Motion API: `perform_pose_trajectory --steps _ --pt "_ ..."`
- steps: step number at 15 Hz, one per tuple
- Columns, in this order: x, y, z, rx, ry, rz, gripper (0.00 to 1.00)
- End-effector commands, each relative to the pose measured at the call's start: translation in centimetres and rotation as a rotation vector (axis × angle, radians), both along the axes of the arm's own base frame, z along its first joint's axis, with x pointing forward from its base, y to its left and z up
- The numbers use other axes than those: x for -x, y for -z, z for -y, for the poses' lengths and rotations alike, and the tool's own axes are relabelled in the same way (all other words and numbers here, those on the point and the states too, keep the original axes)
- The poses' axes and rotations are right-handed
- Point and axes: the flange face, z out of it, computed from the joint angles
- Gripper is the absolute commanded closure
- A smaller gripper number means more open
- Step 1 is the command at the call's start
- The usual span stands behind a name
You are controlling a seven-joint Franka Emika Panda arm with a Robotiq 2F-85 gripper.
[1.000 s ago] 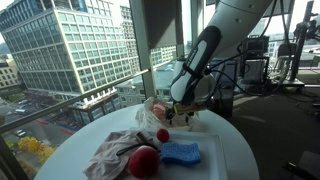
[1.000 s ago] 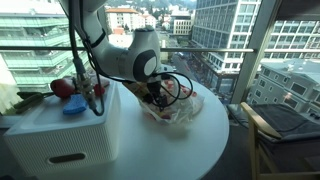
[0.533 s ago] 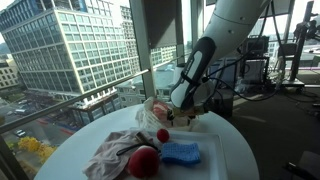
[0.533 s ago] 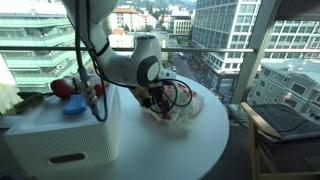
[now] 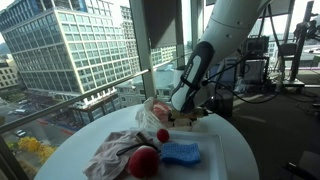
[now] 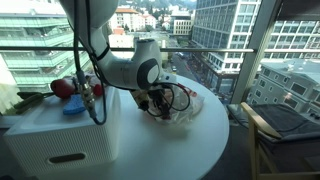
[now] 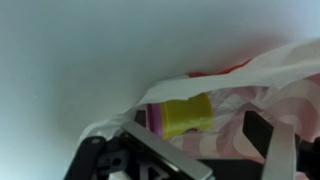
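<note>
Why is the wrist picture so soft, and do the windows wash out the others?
Wrist view: out of focus at close range, the yellow cylindrical object and crumpled translucent plastic bag smeared. Both exterior views: strong window backlight, mild softness, round white table evenly lit.

Bag was whitish, pink-striped; roll inside yellow. Tabletop white. Sponge blue.

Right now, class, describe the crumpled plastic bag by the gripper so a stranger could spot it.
On the round white table by the windows, under the open gripper, lies a crumpled translucent plastic bag. Unlike the red ball and blue sponge nearby, it is pink-striped and holds something yellow.
</note>
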Motion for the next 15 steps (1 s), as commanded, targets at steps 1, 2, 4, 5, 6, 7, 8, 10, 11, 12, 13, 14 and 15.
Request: perform_pose_trajectory --steps 1,2,4,5,6,7,8,10,11,12,13,14,15 --pt "-0.4 0.0 0.0 0.015 0.022 0.028 0.26" --pt "-0.4 -0.2 0.0 0.019 0.025 0.035 0.32" --pt "-0.4 -0.4 0.3 0.028 0.033 0.042 0.49" --pt "-0.3 -0.5 0.3 0.030 0.040 0.044 0.55" --pt "-0.3 -0.9 0.2 0.031 0.035 0.048 0.65" --pt "-0.1 -1.5 -0.1 0.029 0.029 0.055 0.66" --pt "0.2 -2.6 -0.6 0.017 0.010 0.069 0.66" --pt "0.7 -4.5 -1.6 0.015 -0.028 0.097 0.66" --pt "1.1 -5.6 -2.4 0.016 -0.048 0.106 0.66" --pt "1.5 -6.6 -3.1 0.010 -0.067 0.110 0.66" --pt "2.0 -7.7 -3.9 0.015 -0.084 0.123 0.66" --pt "2.4 -8.5 -4.6 0.024 -0.098 0.133 0.66" --pt "3.0 -9.4 -5.4 0.033 -0.127 0.147 0.66"
